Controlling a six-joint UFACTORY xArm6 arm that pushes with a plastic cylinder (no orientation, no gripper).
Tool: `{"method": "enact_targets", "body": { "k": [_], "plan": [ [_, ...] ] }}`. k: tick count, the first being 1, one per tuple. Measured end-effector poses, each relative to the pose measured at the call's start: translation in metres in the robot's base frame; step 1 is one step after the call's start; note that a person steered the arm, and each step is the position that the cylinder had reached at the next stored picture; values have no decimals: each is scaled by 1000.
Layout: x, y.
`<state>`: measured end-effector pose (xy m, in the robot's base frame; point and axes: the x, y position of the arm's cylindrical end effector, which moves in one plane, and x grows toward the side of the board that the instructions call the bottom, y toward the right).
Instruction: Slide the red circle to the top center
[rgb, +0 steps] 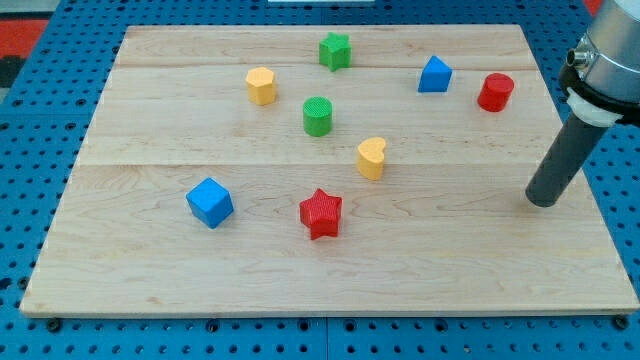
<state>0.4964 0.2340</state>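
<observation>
Your end effector was a plain dark rod with no jaws to part or close; my tip (543, 203) rested on the table (150, 270) near the view's right edge, clear of every block and holding nothing.

You had eight blocks to count: two red, two blue, two yellow, two green.

Up the view from my tip stood the red circle (495, 92), a short upright cylinder, apart from the tip and near the table's top right corner. Just to its left sat a blue block (434, 75), its shape unclear, between the circle and the top centre, where the green star (335, 51) lay.

Further left you saw the green circle (317, 116), a yellow heart (371, 158), a second yellow block (261, 86), the red star (321, 213) and the blue cube (209, 203).
</observation>
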Motion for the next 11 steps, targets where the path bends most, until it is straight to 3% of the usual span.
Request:
{"method": "enact_targets", "body": {
  "k": [2,6,8,11],
  "plan": [
    [0,0],
    [-140,19],
    [-182,-9],
    [-193,-25]
  ]
}}
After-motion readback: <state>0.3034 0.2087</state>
